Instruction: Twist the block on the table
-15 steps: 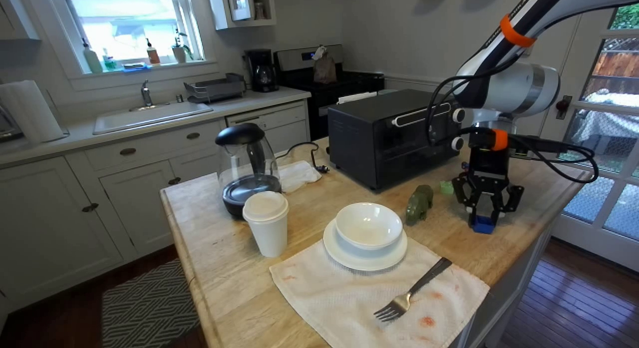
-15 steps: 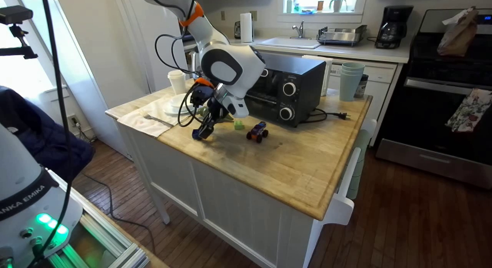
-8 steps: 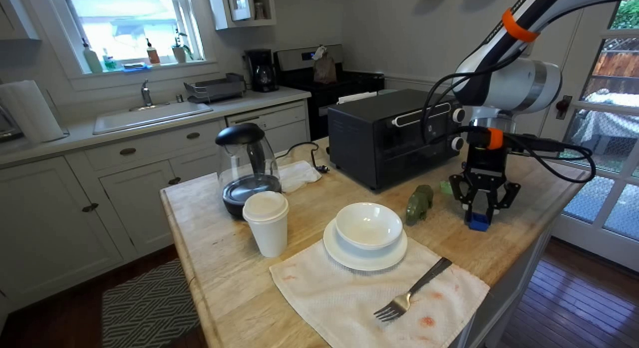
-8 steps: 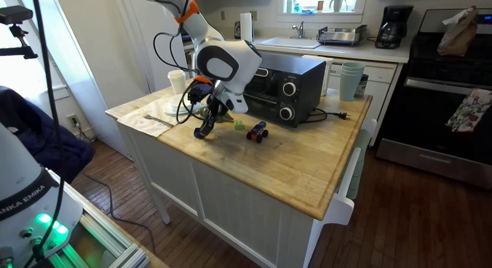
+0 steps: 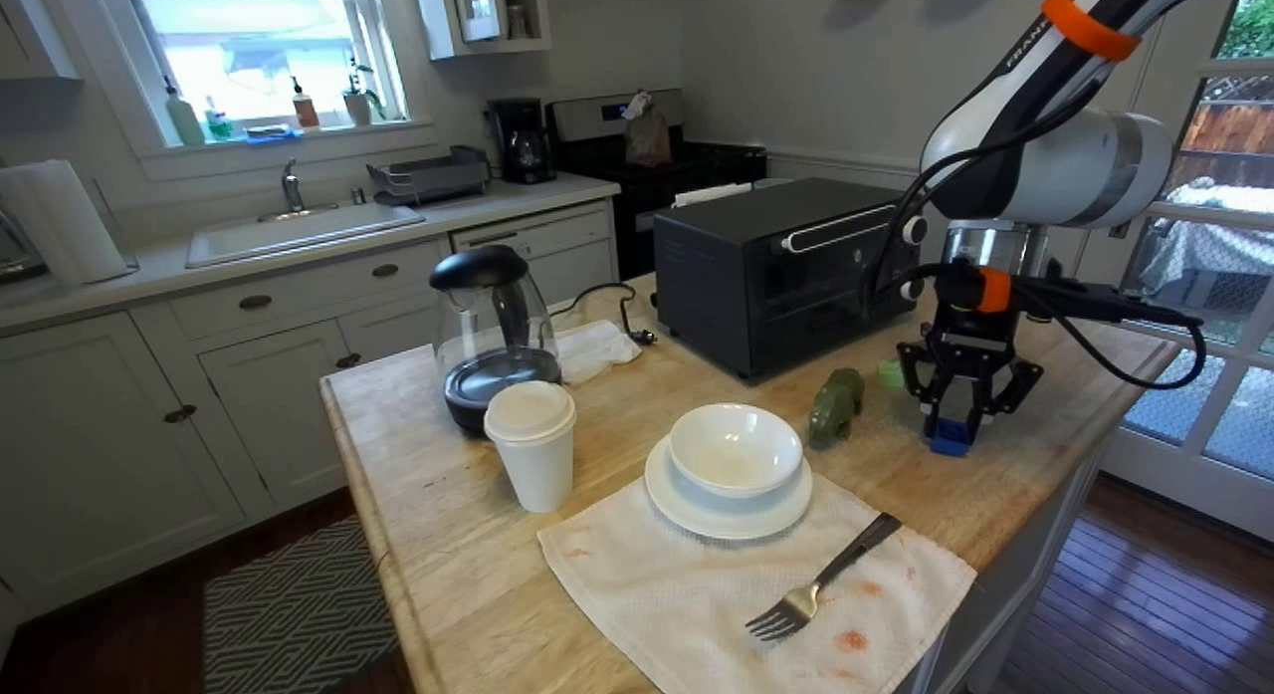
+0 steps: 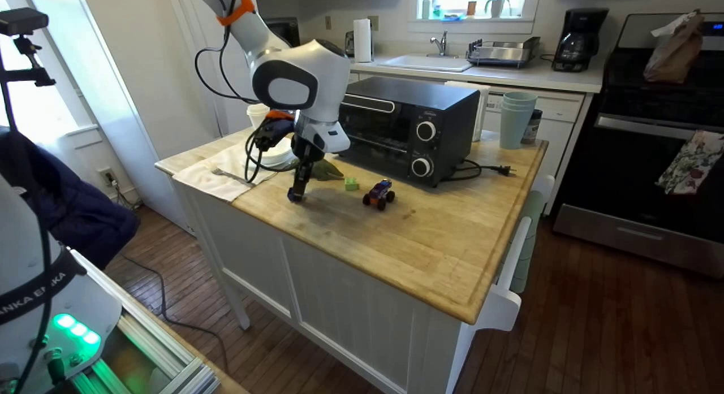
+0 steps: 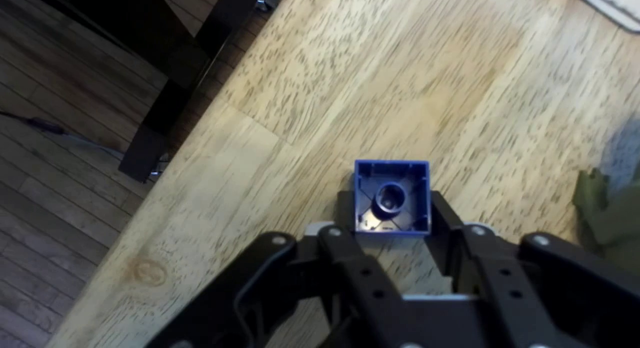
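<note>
Table (image 6: 430, 241), block (image 7: 392, 196) in jaws (seemingly steeper)

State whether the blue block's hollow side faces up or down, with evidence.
Up: looking down, the wrist view sees into the open interior of the block, which the gripper holds by two opposite sides.

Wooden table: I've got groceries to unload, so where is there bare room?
In an exterior view, the widest bare patch of table lies between the toy truck, the plug and the nearest corner. Another lies between the cloth, lidded cup and table edge. Crowded: around the jaws, blue block and dark green object.
</note>
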You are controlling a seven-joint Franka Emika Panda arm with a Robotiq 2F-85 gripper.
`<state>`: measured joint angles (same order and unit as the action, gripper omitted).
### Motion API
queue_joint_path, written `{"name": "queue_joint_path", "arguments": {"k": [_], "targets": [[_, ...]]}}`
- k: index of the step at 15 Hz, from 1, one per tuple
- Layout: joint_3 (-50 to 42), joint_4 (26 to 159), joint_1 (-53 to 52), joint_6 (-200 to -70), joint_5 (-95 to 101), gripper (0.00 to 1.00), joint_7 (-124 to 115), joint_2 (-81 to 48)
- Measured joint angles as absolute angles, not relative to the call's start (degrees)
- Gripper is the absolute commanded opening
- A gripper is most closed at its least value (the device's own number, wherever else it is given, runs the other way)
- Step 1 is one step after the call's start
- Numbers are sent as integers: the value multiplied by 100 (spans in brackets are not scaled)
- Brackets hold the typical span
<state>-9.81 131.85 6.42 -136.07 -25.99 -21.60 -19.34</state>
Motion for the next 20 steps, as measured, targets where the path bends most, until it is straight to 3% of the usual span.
{"name": "queue_joint_path", "arguments": {"k": [12, 15, 20], "targets": [[-1248, 14662, -118, -16322, -870, 13, -3829, -1236], [-1878, 14975, -620, -17108, 169, 13, -4742, -1241], [-3818, 15127, -2142, -17788, 1493, 13, -5984, -1530]]}}
